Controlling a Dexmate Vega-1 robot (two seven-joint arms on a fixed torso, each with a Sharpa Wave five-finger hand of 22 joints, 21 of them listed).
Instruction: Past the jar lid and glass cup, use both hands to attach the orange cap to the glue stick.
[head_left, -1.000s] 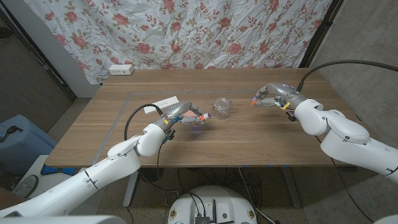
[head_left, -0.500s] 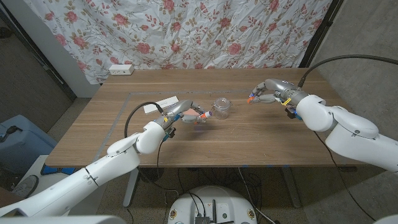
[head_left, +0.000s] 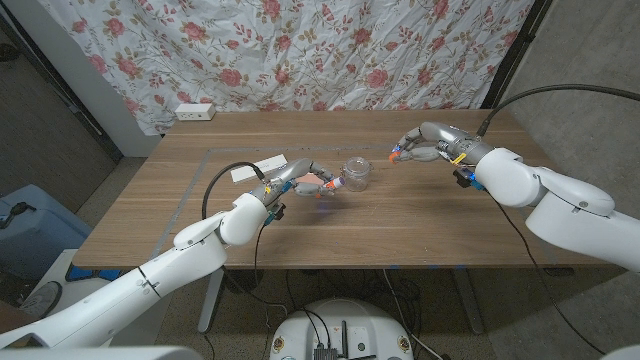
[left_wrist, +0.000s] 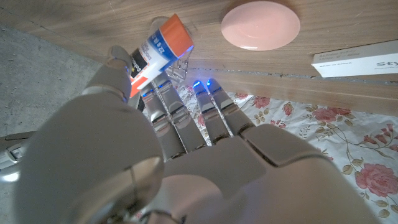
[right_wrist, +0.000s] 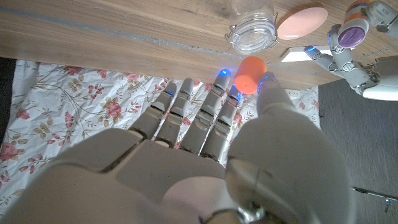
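While the glue stick (head_left: 327, 185) is pinched in the fingers of the left hand (head_left: 300, 180) just above the table (head_left: 200, 215), the orange cap (head_left: 394, 156) is gripped between thumb and fingertips of the right hand (head_left: 425, 146), raised over the wood. In the head view, the stick is seen at about nine o'clock from the glass cup (head_left: 356, 172), just beside it, and the cap at about two o'clock, well apart. In the left wrist view the stick (left_wrist: 158, 52) is held tilted, its orange base end toward the pink lid (left_wrist: 260, 25). In the right wrist view the cap (right_wrist: 249, 74) is shown near the cup (right_wrist: 252, 26).
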